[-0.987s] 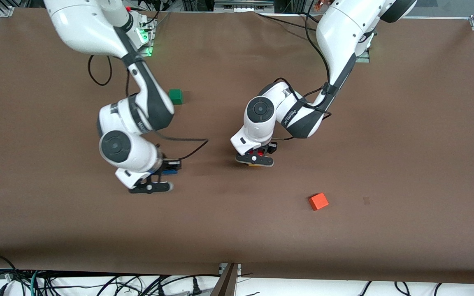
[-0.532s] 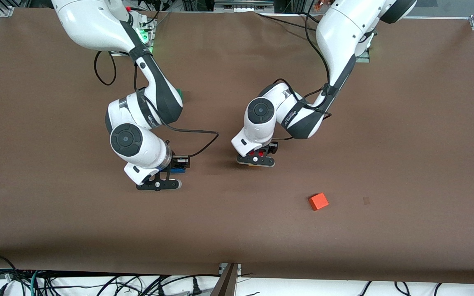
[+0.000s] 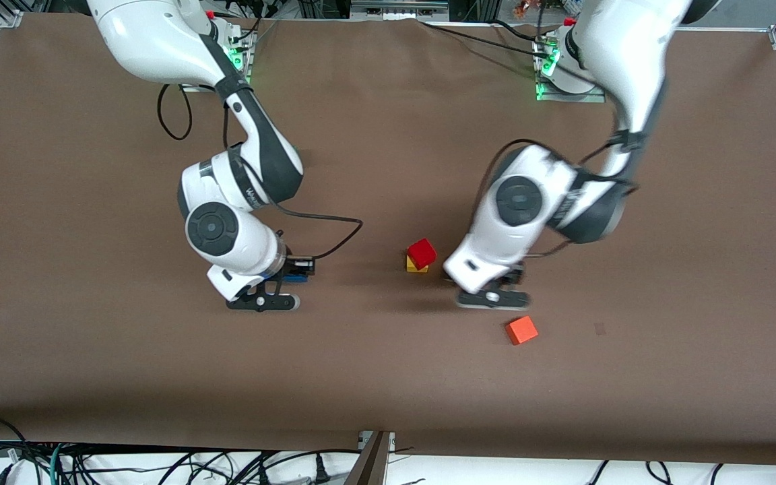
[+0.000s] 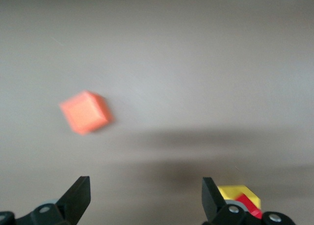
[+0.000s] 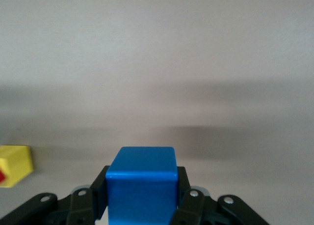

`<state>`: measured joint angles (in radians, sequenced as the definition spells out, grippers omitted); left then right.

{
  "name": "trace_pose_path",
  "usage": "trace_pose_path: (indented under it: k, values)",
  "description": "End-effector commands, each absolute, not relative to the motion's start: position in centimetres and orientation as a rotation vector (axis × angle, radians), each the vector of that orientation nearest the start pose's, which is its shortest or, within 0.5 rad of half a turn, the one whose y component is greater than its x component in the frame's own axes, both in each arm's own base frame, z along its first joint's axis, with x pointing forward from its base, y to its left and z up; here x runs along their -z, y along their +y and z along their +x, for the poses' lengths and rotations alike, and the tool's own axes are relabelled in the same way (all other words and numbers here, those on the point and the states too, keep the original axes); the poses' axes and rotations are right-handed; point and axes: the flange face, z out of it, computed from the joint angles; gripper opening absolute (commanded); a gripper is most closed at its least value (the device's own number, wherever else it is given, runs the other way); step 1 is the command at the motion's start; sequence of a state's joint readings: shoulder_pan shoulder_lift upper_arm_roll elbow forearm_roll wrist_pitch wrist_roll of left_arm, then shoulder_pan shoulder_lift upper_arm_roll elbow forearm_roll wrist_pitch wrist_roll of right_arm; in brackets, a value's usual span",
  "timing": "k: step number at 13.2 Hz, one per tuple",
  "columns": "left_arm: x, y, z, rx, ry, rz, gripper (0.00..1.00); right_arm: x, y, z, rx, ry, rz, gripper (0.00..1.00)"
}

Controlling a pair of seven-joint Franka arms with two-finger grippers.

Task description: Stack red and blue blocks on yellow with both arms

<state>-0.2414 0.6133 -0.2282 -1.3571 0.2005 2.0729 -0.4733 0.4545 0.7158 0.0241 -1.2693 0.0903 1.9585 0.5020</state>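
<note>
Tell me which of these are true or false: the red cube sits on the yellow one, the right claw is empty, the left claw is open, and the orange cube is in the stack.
1. The red cube sits on the yellow cube. True.
2. The right claw is empty. False: it is shut on the blue cube.
3. The left claw is open, holding nothing. True.
4. The orange cube is in the stack. False: it lies alone on the table, nearer the front camera than the stack.
</note>
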Motion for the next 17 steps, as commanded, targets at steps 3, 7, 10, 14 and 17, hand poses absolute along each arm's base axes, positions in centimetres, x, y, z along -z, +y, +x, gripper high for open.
trace_pose_path:
  k: [3,7,10,14,17]
  values:
    - [-51.1,-20.0,67.0,0.253,0.036,-3.089,1.0,-34.9,43.4,63.0,-0.063,0.344,-2.994,0.39]
    - [-57.0,-12.9,65.4,0.122,-0.112,-3.065,1.0,-35.1,51.0,59.4,-0.011,0.577,-2.9,0.39]
    - [-57.8,-9.0,64.1,-0.012,-0.047,-3.063,1.0,-34.4,54.6,57.1,0.02,0.646,-2.847,0.39]
    - [-57.2,-3.5,64.0,-0.111,-0.152,-3.052,1.0,-33.1,56.3,56.0,0.095,0.586,-2.863,0.39]
    - [-57.4,-1.2,64.0,-0.122,-0.12,-3.078,1.0,-31.9,57.4,55.4,0.161,0.519,-2.896,0.39]
